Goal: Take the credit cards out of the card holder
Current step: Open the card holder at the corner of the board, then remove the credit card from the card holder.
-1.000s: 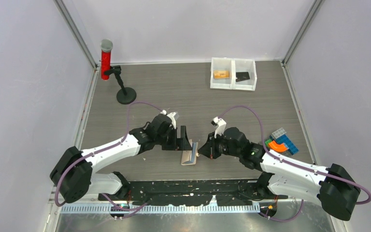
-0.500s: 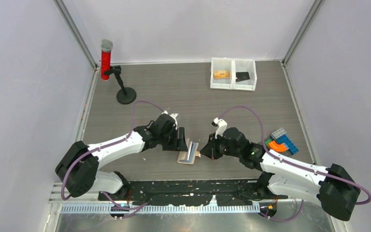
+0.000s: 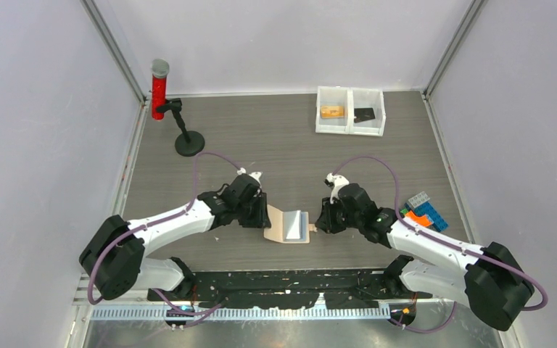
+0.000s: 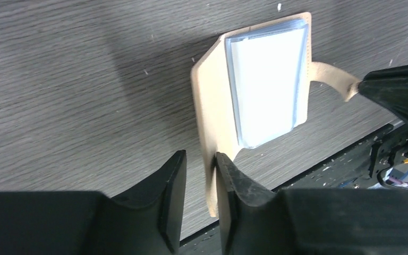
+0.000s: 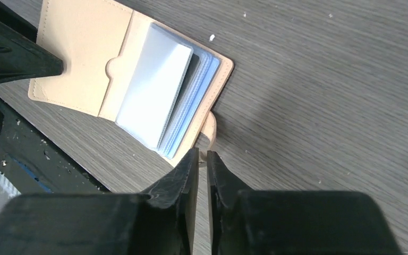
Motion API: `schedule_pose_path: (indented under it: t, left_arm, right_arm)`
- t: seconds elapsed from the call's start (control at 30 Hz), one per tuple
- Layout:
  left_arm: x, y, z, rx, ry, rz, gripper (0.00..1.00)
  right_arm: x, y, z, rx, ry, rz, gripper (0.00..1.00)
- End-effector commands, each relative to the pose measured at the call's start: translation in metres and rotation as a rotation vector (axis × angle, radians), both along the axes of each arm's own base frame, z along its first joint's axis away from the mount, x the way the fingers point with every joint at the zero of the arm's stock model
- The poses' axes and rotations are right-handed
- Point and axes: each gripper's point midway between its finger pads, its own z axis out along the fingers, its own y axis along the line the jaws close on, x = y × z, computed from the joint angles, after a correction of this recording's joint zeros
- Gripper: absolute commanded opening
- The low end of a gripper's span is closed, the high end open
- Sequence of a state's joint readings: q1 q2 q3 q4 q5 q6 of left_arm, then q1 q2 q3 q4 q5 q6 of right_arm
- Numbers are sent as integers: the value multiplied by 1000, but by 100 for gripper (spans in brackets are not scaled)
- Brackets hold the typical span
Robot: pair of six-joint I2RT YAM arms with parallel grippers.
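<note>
Top external shows the card holder (image 3: 288, 225) lying open on the table (image 3: 261, 145), credit cards (image 5: 193, 69) still in its pockets (image 5: 154, 85), my right pincer (image 5: 202, 154) pinched on the snap tab (image 4: 332, 79), my left pincer (image 4: 199, 156) slightly agape around the opposite flap's edge, so it's opened but nothing is drawn out yet.

You see only a dark sliver of the credit cards (image 5: 194, 69) behind the glossy pockets of the card holder (image 5: 79, 48). Its snap tab (image 5: 211, 127) vanishes between the right gripper's (image 5: 202, 155) fingertips, and one finger of the left gripper (image 4: 199, 170) partly hides the flap's edge.
</note>
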State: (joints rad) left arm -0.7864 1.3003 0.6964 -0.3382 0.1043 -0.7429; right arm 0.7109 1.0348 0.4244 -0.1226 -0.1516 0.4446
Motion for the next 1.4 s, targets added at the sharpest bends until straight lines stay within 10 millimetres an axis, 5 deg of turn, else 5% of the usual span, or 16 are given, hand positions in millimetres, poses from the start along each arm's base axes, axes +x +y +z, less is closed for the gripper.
schedule_pose_path:
  t: [0.0,0.17,0.33,0.43,0.73,1.07,1.37]
  left_arm:
    - [0,4,-2,8,-19,8,25]
    - [-4,5,-6,-26,-16,33,16]
    - [-9,3,-9,-77,-12,50,32]
    - [-11,4,-10,-96,-15,56,30]
    - [-19,-12,-10,-230,8,41,0]
    - [-18,-15,-5,-271,-3,50,0]
    - [-19,-18,-5,-277,4,43,0]
  right_arm:
    - [18,4,31,-17,-64,10,23]
    - [13,11,56,53,-46,3,42]
    - [8,24,58,138,-6,-5,53]
    - [6,32,52,159,19,2,54]
    - [10,52,22,114,51,31,58]
    - [5,56,-2,118,90,23,61]
    - [0,66,3,161,84,58,59]
